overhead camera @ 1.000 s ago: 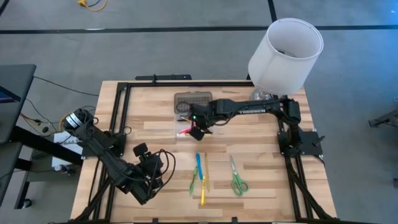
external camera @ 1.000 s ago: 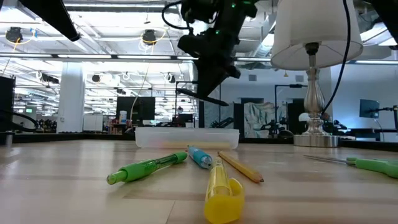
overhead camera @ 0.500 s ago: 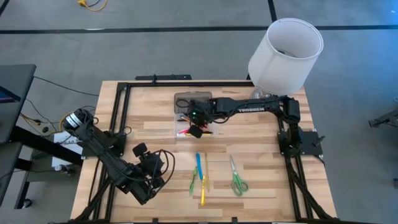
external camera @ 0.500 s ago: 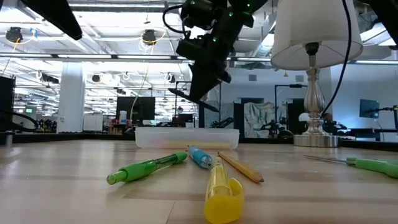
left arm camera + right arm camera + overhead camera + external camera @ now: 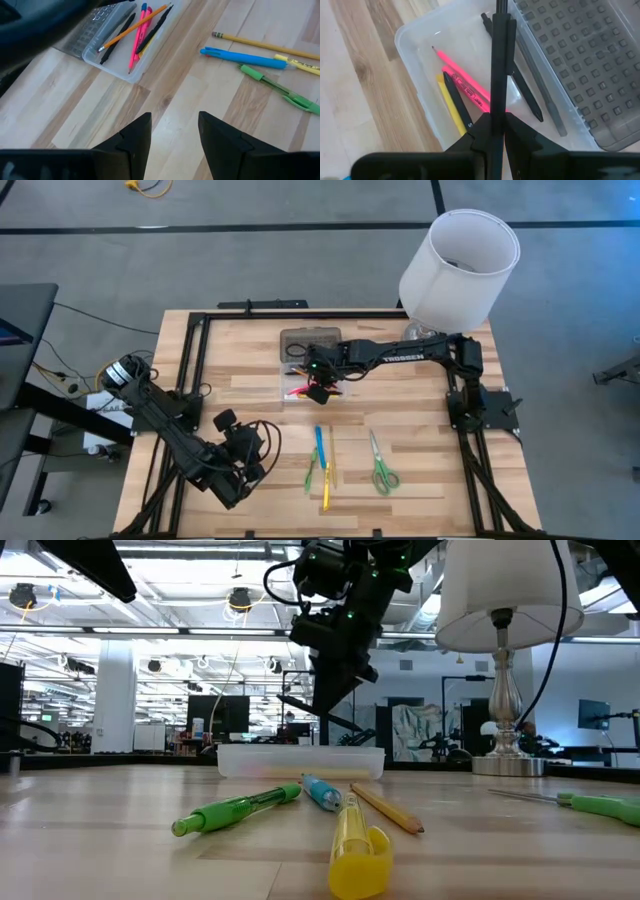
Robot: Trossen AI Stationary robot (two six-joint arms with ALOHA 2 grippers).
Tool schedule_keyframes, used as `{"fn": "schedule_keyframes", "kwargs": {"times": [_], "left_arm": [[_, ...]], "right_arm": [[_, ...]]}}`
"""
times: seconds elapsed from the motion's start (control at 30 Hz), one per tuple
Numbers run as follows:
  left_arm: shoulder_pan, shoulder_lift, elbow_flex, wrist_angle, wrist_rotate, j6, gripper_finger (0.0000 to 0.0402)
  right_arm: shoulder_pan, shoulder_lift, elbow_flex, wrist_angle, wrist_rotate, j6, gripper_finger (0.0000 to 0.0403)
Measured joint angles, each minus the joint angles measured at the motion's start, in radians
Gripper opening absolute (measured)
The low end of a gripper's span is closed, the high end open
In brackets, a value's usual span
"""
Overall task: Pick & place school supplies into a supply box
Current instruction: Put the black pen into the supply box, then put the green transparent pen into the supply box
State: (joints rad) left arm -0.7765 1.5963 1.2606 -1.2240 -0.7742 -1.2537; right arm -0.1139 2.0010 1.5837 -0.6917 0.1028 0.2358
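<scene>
- Right hand (image 5: pixel 497 117) hangs over the open supply box (image 5: pixel 415 45), pinching a black pen (image 5: pixel 498 65).
- Box sits mid-desk (image 5: pixel 420 480), holding pink, yellow and black pens.
- Green scissors (image 5: pixel 381 466), blue pen (image 5: pixel 320 445), and yellow marker (image 5: pixel 355 845) lie nearer the front.
- Left hand (image 5: pixel 174 135) waits, released, at the desk's front-left.

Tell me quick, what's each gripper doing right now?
Left gripper: open, empty, waiting near the table's front-left.
Right gripper: shut on black pen above the supply box.

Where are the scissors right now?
In the high view the scissors lie on the table's near right part, right of the loose pens, apart from them and the box.
</scene>
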Motion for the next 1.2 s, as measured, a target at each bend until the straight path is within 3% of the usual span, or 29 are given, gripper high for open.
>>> {"fn": "schedule_keyframes", "kwargs": {"times": [0.63,1.03,1.2], "left_arm": [[0.000,0.000,0.000,0.003,-0.012,-0.012,0.0159],[0.000,0.001,0.000,0.031,-0.076,-0.008,0.0159],[0.013,0.001,0.000,0.071,-0.078,0.048,0.0159]], "right_arm": [[0.019,0.000,0.008,-0.013,0.005,0.031,0.0127],[0.216,-0.069,0.019,-0.152,0.045,0.228,0.0128],[0.326,-0.076,0.018,-0.219,0.123,0.315,0.0123]]}}
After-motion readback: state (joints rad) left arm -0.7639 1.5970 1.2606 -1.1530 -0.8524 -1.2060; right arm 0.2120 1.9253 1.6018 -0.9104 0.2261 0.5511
